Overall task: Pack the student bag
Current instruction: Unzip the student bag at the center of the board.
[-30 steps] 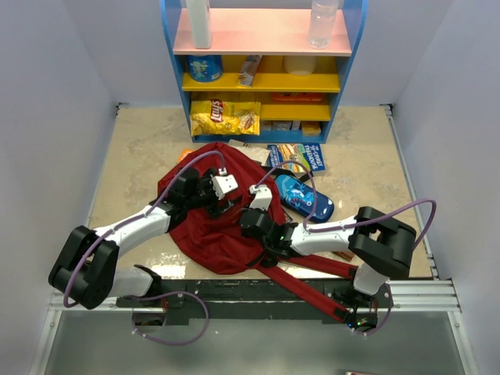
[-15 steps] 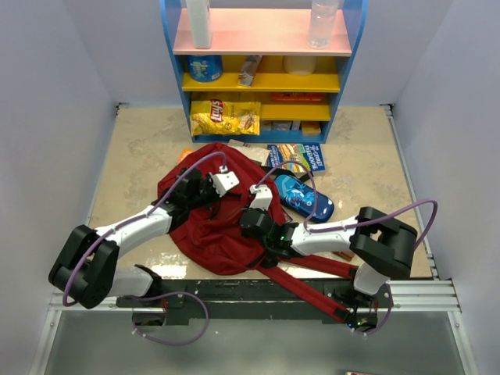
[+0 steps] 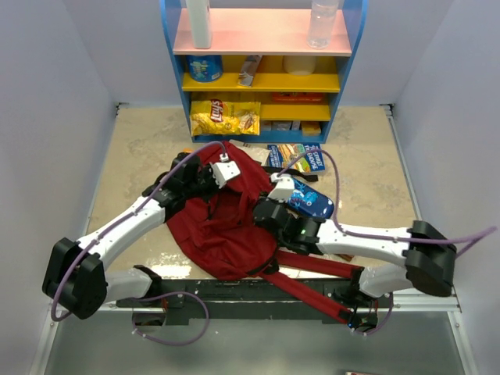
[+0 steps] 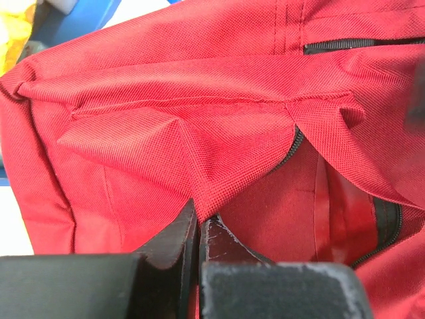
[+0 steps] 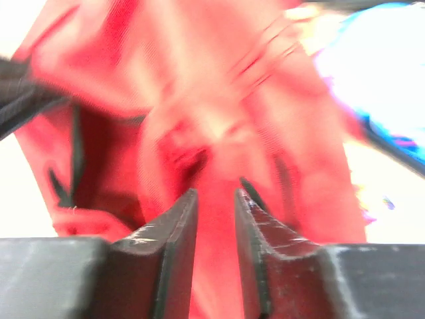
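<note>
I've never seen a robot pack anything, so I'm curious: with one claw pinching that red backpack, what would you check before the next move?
1. Hold of the left gripper on the student bag: ok, jaws shut on a fold of red fabric.
2. The zipper open: ok, it gapes beside the pinched fold; how far, cannot tell.
3. The right gripper free: cannot tell, jaws slightly apart, wrist view blurred.
4. The pencil case in view: ok, just right of the bag, beside the right gripper.
5. The shoulder straps clear of the right arm: cannot tell, they trail close alongside it.
</note>
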Controlling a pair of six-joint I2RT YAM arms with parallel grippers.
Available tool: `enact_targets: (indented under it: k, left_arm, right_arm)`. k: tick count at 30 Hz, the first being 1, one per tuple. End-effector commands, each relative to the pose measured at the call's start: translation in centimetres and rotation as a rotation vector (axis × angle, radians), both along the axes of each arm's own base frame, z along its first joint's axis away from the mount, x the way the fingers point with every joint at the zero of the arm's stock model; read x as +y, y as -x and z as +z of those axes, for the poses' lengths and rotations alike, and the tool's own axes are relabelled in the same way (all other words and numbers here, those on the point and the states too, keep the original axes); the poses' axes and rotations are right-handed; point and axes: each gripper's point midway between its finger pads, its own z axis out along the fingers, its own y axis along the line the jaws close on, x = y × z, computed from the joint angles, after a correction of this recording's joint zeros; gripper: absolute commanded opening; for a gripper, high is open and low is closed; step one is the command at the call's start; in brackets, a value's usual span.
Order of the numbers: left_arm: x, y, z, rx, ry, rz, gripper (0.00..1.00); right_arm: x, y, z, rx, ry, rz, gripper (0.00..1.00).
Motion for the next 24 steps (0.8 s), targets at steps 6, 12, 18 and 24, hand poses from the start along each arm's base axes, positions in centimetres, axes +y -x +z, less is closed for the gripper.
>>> enact_targets:
  k: [6,12,18,24]
  left_arm:
    - [0.2,1.8,2.3,-0.012,-0.004,-0.067,0.00]
    - [0.8,1.4,2.4,-0.034,-0.032,-0.053,0.00]
    - [0.9,1.5,2.5,-0.035,-0.031,-0.053,0.00]
    - [1.1,1.6,2.4,-0.038,-0.038,-0.053,0.00]
  right_arm:
    - [-16.1,4.6,-1.5,0.238,0.146,-0.602,0.69]
    - [-21.4,9.3,-4.6,0.407,0.149,-0.834,0.80]
    - [-23.2,9.3,-3.4,0.371,0.010,-0.900,0.80]
    - [-25.4,5.8,-2.0,0.337,0.131,-0.904,0.82]
